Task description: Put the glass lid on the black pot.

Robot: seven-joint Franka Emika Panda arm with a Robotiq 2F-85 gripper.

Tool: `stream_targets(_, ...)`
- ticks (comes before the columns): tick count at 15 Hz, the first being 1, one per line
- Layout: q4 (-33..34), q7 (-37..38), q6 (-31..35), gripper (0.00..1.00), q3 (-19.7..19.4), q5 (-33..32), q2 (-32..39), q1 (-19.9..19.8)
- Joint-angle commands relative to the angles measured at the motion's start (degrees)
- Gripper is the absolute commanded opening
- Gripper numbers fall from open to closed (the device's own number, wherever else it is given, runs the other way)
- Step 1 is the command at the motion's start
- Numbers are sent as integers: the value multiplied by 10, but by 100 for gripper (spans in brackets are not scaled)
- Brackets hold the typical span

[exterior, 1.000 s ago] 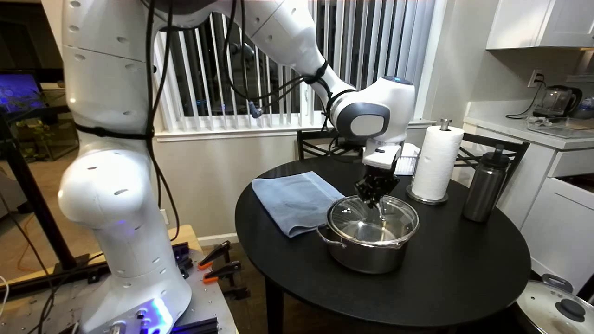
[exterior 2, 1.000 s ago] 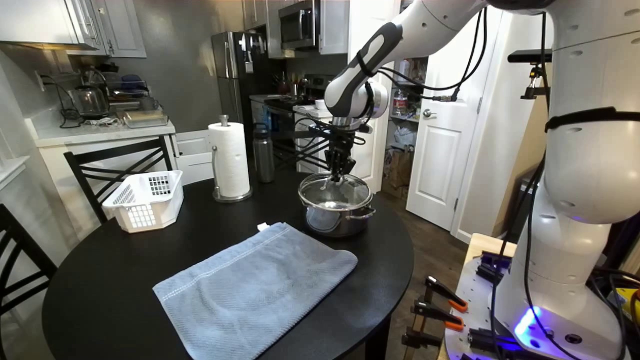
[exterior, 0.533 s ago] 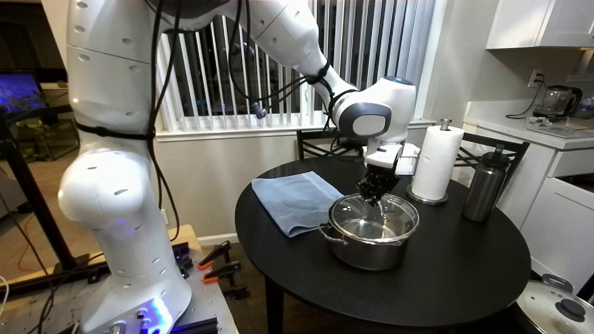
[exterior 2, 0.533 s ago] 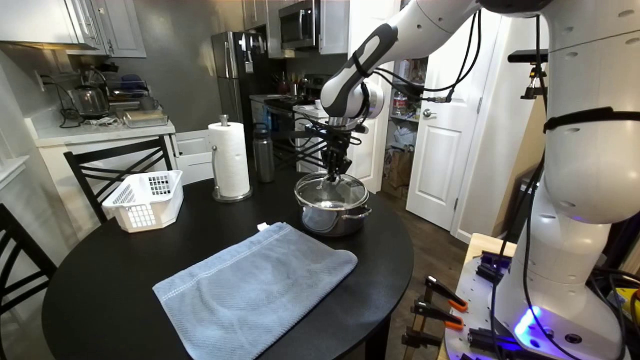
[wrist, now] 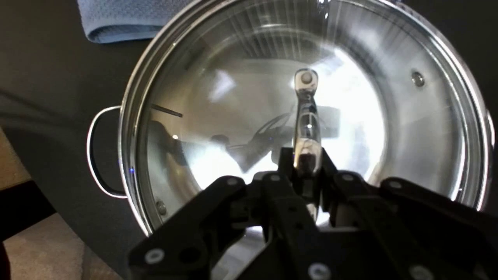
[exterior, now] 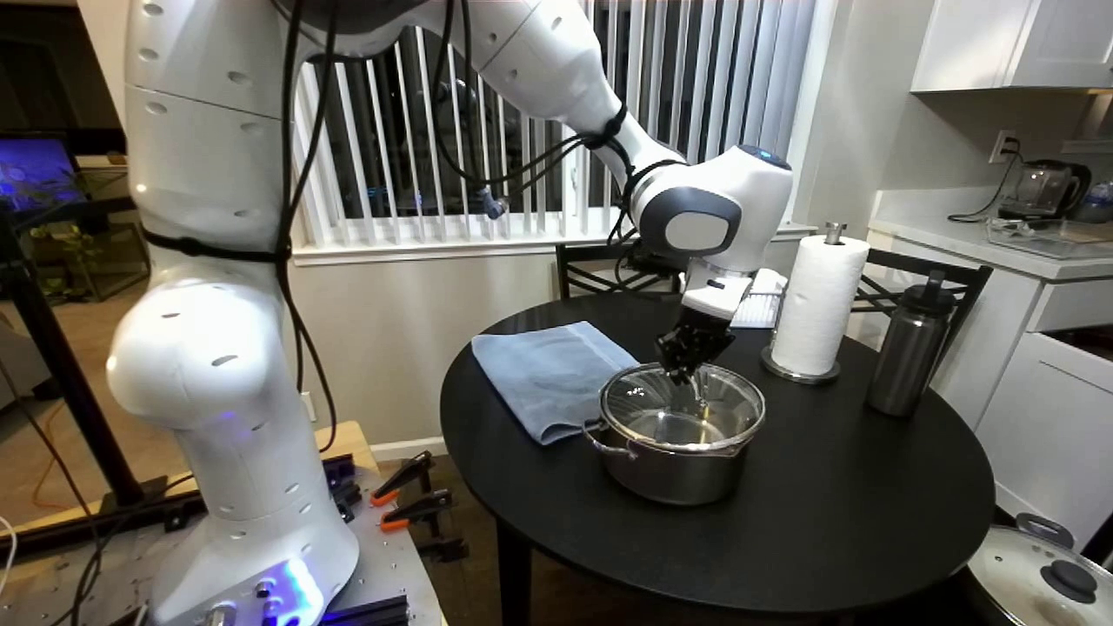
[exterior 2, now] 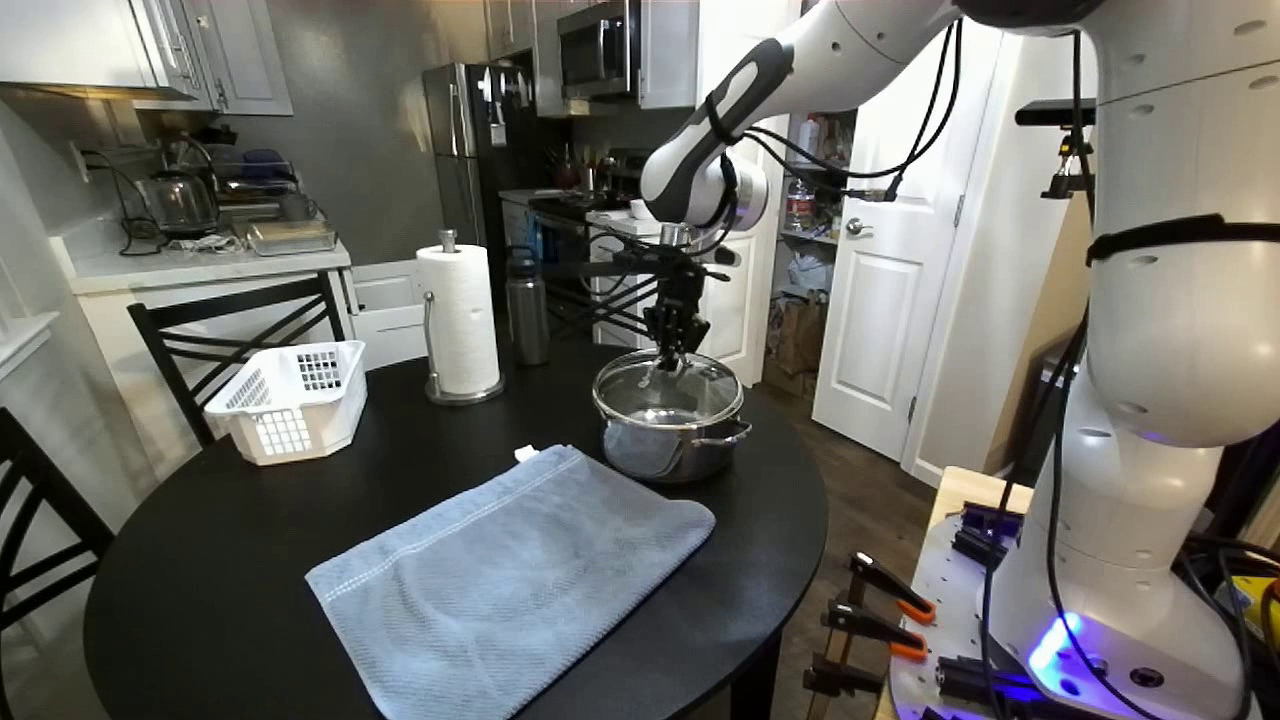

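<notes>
Wrist view — glass lid (wrist: pixel 307 112), clear, shiny-rimmed

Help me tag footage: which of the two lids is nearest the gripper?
The glass lid over the silver-grey pot: the gripper is closed on its handle. The other lid, with a black knob, is off the table.
</notes>
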Motion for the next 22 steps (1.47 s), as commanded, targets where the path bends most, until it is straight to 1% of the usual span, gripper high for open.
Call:
stream_targets(1, 18, -24, -56, 7, 3, 22, -4, -10)
stream_targets(4, 25, -24, -73, 7, 2, 25, 2, -10)
stream_targets(8, 25, -38, -70, 7, 4, 52, 9, -16)
stream_targets(12, 16, -100, -57, 7, 9, 133, 14, -34)
stream_targets(15, 16, -133, -61, 7, 5, 169, 20, -38)
stream_targets(22, 5, -164, -68, 7, -4, 181, 4, -38)
